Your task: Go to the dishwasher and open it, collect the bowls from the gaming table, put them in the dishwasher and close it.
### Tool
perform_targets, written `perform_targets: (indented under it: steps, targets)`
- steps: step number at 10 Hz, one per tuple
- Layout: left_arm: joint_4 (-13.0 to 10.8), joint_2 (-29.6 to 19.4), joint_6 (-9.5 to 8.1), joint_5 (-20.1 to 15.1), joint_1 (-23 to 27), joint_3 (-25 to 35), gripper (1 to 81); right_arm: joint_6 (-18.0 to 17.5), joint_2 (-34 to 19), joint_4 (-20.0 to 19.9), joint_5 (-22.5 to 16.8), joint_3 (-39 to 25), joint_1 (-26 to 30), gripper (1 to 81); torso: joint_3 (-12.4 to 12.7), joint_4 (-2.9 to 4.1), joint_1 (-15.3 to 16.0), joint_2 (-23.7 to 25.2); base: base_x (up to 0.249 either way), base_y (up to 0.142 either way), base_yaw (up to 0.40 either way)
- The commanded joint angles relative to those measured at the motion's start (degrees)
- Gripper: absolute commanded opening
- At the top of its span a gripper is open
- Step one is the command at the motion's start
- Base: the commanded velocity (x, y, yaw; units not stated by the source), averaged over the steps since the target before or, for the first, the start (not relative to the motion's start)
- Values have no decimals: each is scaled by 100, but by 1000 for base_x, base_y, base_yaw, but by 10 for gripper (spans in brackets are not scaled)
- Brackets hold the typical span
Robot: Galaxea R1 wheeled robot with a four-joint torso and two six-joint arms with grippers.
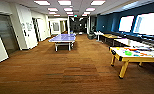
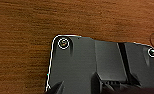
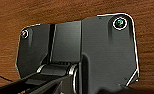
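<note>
Starting at our claws, we cannot tell whether either is holding anything. The left wrist view and the right wrist view give us the robot's own dark plate over brown wood-grain carpet (image 2: 30, 22), and no bowl appears near either arm.

Moving outward to the head view, the white-topped table on yellow legs (image 1: 143, 59) stands at the right edge of the frame, a little below the middle. We take it for the gaming table. A small lime green patch (image 1: 128, 53) on its top is probably one of the bowls, lying among other bright bits that are too blurred to name. The yellow bowl we cannot pick out, and we see no dishwasher here.

As to progress, we judge that the bowls have not been collected yet, since the green one seems to sit on the table. Loading and closing the dishwasher are then left to do. Whether it has been opened, these pictures cannot tell us.

The floor is striped brown carpet across a broad open hall. A blue table-tennis table (image 1: 63, 38) stands in the upper middle of the frame. A grey door (image 1: 4, 35) is at the left, bright windows (image 1: 143, 23) in a dark blue wall are at the upper right, and ceiling light panels (image 1: 65, 3) run along the top.
</note>
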State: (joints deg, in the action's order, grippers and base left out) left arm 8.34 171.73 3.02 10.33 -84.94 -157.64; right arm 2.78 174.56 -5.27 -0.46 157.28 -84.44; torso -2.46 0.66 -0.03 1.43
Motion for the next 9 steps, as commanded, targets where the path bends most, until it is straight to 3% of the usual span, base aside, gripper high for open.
perform_targets:
  steps: [1,9]
  targets:
    - [-34,-33,23,-242,325,-22,811,12,-6,-1,-305,-6,336,811,0,0,3,0,245,0,0]
    - [-34,-15,23,-242,325,-13,811,12,3,-1,-305,-6,327,811,0,0,3,0,247,0,0]
